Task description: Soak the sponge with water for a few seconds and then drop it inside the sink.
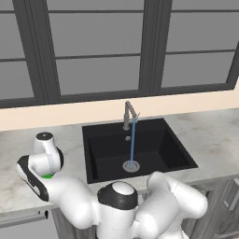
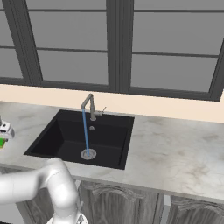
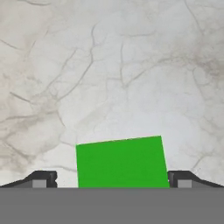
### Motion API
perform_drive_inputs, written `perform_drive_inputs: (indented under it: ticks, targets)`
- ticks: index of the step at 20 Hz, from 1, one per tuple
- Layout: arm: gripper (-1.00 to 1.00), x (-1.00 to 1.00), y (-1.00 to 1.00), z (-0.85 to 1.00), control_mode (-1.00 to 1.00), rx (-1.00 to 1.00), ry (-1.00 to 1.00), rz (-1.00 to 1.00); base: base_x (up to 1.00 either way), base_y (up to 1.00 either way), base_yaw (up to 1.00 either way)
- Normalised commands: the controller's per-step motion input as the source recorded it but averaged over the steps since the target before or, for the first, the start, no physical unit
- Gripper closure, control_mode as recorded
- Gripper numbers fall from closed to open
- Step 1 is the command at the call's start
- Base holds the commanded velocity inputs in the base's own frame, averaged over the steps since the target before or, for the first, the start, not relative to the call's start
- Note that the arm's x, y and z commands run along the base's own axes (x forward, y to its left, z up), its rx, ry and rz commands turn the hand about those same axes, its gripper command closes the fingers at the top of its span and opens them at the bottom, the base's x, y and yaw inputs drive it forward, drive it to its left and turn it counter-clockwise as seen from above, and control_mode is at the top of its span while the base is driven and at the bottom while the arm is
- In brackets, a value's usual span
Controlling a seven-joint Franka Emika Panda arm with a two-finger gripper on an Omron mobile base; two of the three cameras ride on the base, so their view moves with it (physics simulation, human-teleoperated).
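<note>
The sponge lies flat on the marble counter, its bright green top facing the hand camera. My gripper is open and lowered around it, one fingertip on each side; the right tip is close to the sponge's edge. A sliver of the sponge peeks from under the hand, on the counter left of the sink, and again at the left edge of the right base view. Water runs in a thin blue stream from the faucet to the drain.
The marble counter spreads wide to the right of the black sink. A beige ledge and dark-framed windows rise behind the faucet. My own white arm fills the foreground below the basin.
</note>
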Motion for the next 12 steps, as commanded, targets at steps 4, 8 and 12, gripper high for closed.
perform_drive_inputs:
  ticks: [4, 8, 12]
  targets:
    - [-1.0, 0.13, 0.13, -0.15, -1.0, -0.06, 0.0, 0.0, 0.0, 0.0, 0.0]
    - [-1.0, 0.07, 0.1, -0.23, -1.0, -0.08, 0.0, 0.0, 0.0, 0.0, 0.0]
    - [-1.0, 0.01, 0.08, -0.28, -1.0, -0.06, 0.0, 0.0, 0.0, 0.0, 0.0]
